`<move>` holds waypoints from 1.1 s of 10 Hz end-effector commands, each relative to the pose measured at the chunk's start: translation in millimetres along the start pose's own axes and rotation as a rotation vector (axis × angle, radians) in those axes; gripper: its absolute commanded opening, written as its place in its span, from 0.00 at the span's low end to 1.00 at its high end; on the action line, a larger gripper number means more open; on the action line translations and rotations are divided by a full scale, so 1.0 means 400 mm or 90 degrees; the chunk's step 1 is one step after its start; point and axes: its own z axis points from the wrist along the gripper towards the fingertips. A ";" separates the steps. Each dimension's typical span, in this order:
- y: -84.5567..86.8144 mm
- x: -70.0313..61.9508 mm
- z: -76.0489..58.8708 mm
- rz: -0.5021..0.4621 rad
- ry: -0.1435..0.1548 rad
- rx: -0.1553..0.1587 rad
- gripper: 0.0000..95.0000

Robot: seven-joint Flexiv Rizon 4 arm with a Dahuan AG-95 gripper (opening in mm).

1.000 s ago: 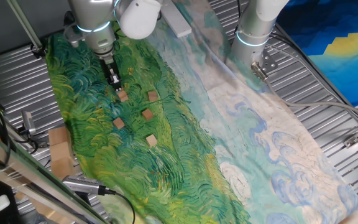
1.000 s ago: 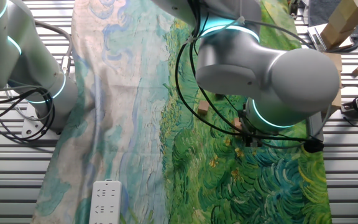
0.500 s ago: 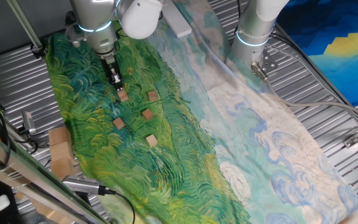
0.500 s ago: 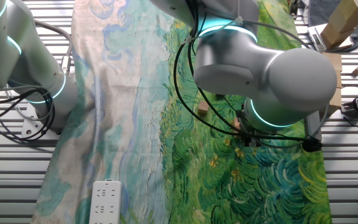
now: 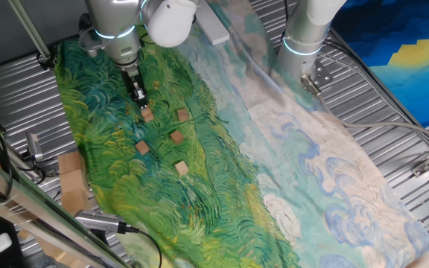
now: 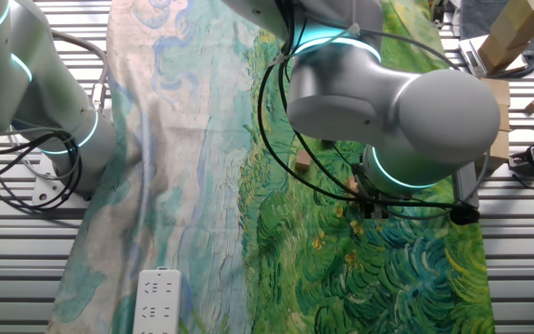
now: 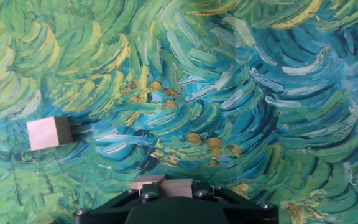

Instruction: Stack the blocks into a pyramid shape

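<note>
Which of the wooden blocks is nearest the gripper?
Apart from the one it holds, the block directly under the gripper, at the far end of the group; the others lie apart, farther down the cloth.

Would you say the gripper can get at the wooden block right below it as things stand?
Probably not: the gripper hangs just above that block, but a block held in the gripper lies between them, and the other blocks sit apart on the cloth.

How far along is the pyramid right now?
Nothing is stacked yet. In one fixed view five wooden blocks lie apart on the painted cloth, e.g. and. The gripper is right above the fifth block and holds another block. All the stacking remains.
</note>
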 end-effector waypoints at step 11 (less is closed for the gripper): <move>-0.020 0.002 -0.014 -0.058 -0.002 -0.014 0.40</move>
